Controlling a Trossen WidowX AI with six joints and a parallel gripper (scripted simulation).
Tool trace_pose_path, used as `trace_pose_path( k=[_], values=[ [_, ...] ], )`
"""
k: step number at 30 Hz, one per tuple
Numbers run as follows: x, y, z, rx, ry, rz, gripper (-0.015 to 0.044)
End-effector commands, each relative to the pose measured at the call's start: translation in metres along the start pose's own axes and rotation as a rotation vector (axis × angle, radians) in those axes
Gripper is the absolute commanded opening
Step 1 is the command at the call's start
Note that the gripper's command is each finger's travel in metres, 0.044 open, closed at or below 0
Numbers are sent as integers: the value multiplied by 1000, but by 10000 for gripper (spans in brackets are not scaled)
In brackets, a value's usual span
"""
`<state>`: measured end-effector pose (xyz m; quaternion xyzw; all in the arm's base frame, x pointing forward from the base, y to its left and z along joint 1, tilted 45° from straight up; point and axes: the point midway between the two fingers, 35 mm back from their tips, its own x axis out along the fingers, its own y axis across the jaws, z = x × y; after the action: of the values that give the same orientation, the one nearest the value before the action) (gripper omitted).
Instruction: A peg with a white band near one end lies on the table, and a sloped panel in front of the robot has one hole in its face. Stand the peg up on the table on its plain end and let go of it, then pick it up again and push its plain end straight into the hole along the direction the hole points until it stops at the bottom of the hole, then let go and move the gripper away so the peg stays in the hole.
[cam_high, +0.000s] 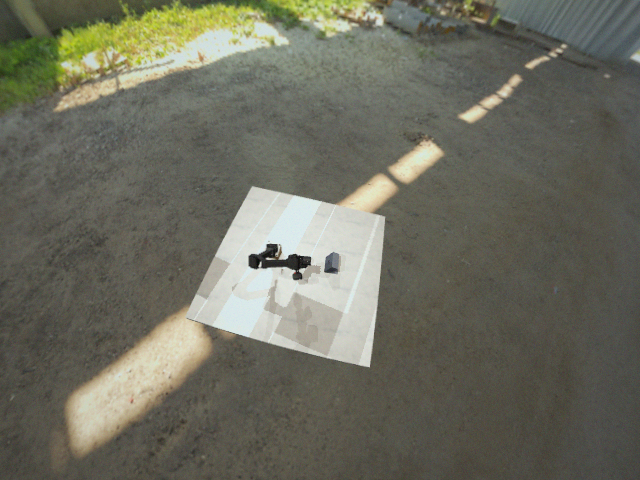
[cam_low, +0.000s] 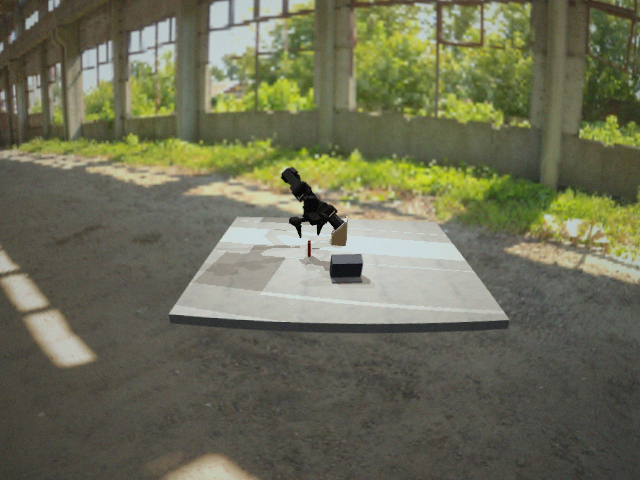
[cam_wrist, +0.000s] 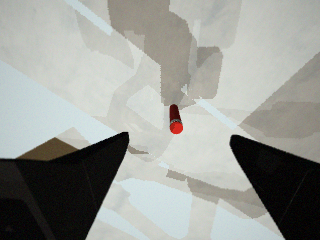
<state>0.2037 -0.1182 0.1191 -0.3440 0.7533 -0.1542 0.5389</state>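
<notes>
- The red peg (cam_wrist: 175, 119) stands upright on the table (cam_low: 413, 294), its white band near the top end in the wrist view.
- The gripper (cam_wrist: 175, 165) hangs above the peg with its two dark fingers spread wide apart and nothing between them.
- In the exterior view the peg (cam_low: 309, 248) stands free, just left of the tan sloped panel (cam_low: 345, 265) and apart from it.
- The black arm (cam_low: 310, 202) reaches down over the peg from behind.
</notes>
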Motion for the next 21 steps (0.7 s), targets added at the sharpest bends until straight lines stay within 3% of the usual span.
trace_pose_path(
  k=[1,21],
  values=[
    [4,0,0,-10,3,-2,440],
    [36,0,1,-10,0,0,440]
  ],
)
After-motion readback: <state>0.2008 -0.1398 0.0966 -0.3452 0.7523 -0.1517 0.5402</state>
